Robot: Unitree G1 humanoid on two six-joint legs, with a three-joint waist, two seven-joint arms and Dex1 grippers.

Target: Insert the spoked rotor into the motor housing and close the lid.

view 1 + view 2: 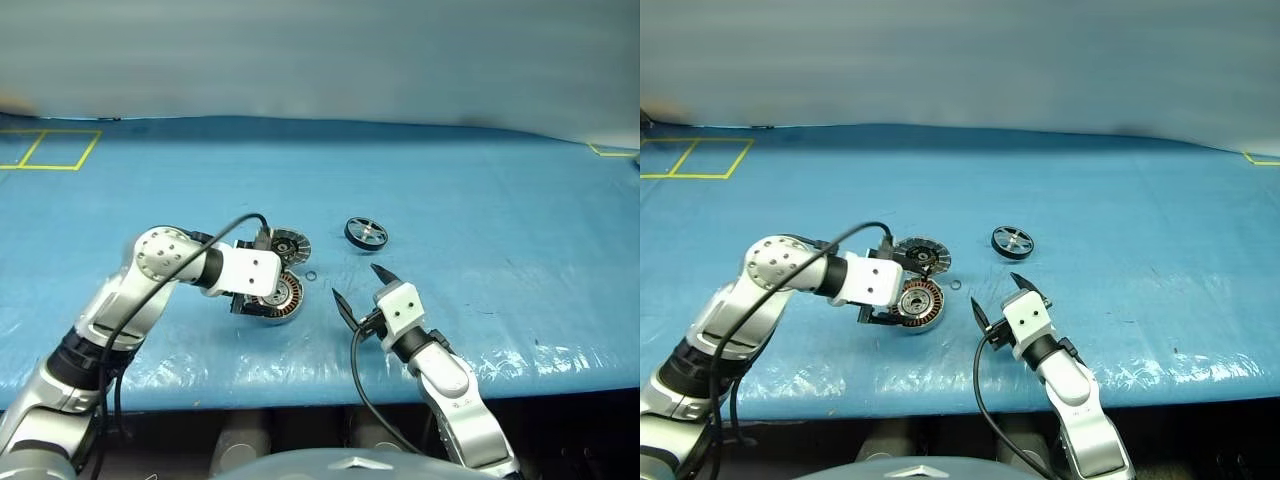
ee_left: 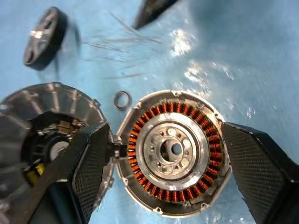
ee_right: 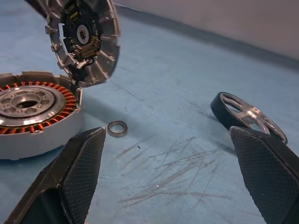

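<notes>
The motor housing lies flat on the blue table, its copper windings ringing a silver hub. Its lid stands swung open at the housing's edge, showing a dark centre. My left gripper hovers open above the housing, one finger on each side and not touching it. The spoked rotor, black-rimmed with silver spokes, lies by itself further back and to the right. My right gripper is open and empty, held level near the table between the housing and the rotor.
A small metal ring lies loose on the blue table cover just right of the housing. Yellow tape squares mark the far left. The table's front edge runs just below my right gripper.
</notes>
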